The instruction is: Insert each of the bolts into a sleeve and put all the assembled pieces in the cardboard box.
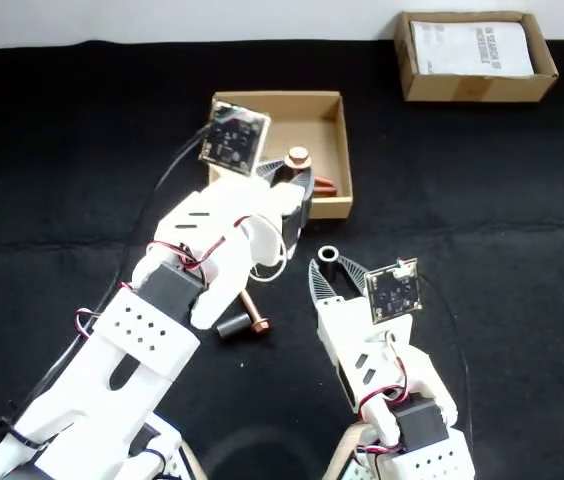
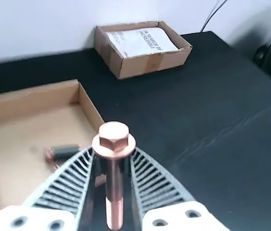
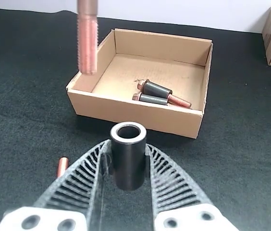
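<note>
Left hand [image 2: 112, 161]: closed on a copper bolt [image 2: 112, 144], gripped by the shank. The bolt stands upright with its hex head above the fingers. In the high view it sits at the near side of the cardboard box [image 1: 343, 150]. In the right wrist view its threaded shank hangs free in the air.

Right hand [image 3: 127, 145]: closed on a black sleeve [image 3: 127, 158], held upright with the bore opening facing up. It is on the near side of the cardboard box, to the right of the left arm, and apart from the box wall.

Cardboard box: open-topped, at the centre of the counter [image 1: 502, 250]. Two assembled pieces [image 3: 155, 90] lie side by side on its floor, towards the near right corner.

Loose parts: one loose bolt [image 1: 252, 308] and one loose sleeve [image 1: 232, 326] lie on the counter just beside each other, near the left arm and partly under it.

A second box [image 1: 472, 90], holding a printed sheet [image 1: 472, 48], stands at the far right.
</note>
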Available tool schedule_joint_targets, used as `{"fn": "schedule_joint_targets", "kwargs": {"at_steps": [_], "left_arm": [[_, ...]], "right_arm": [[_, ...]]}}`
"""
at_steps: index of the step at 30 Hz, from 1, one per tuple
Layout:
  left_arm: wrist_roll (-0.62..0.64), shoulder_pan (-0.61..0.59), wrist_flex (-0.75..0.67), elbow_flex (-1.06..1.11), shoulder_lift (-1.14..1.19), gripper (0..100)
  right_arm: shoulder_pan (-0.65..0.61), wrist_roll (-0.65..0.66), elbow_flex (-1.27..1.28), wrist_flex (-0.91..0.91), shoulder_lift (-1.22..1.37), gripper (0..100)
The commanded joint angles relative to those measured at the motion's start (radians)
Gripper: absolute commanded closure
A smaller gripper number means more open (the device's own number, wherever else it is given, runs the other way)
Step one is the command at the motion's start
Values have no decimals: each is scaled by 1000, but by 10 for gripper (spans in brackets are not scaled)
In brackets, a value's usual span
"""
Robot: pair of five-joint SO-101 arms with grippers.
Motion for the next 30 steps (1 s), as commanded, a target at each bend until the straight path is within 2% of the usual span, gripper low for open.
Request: {"fn": "schedule_joint_targets", "kwargs": {"at_steps": [1, 10, 30], "left_arm": [[81, 16, -26, -8, -36, 991], [180, 88, -20, -5, -36, 991], [180, 156, -26, 97, -35, 991]], "right_arm": [[-4, 9, -48, -21, -19, 991], [-4, 12, -48, -21, -19, 991], [-2, 12, -48, -21, -19, 991]]}}
